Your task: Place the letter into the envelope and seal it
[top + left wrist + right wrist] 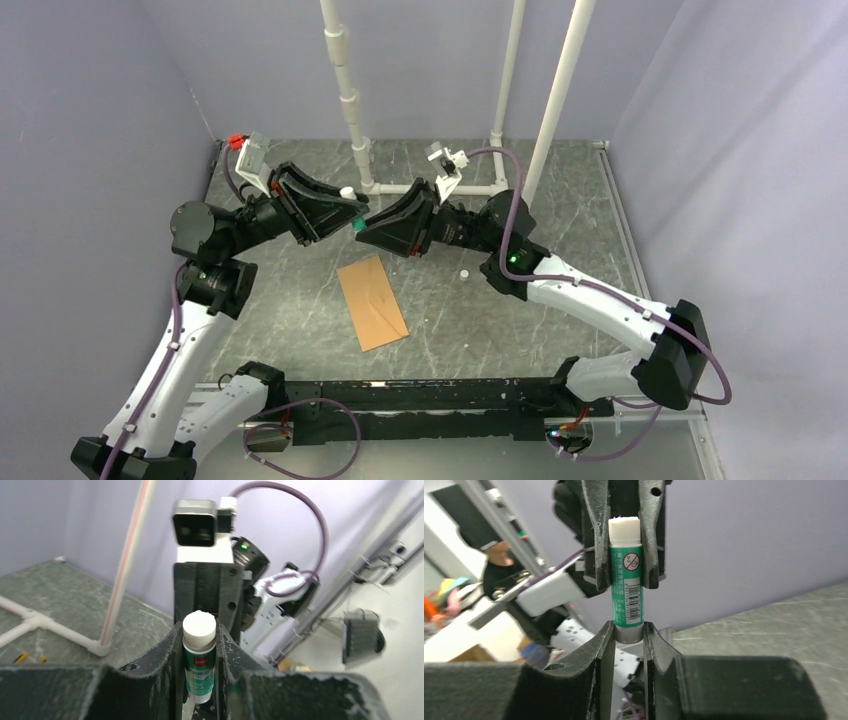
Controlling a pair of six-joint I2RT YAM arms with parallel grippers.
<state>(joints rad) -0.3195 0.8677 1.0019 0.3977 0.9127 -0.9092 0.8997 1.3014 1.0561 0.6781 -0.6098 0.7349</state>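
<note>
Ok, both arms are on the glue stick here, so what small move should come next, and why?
Probably the right fingers should open and release the glue stick. Both arms clamp that one stick in mid-air, white end up: the left fingers around its body, the right at its base. The envelope lies on the table, untouched; the left could then carry the stick down.

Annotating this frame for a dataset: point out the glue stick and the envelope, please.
glue stick [626, 587]: right wrist view, on its green label.
envelope [372, 302]: top external view, middle of its brown face.
</note>
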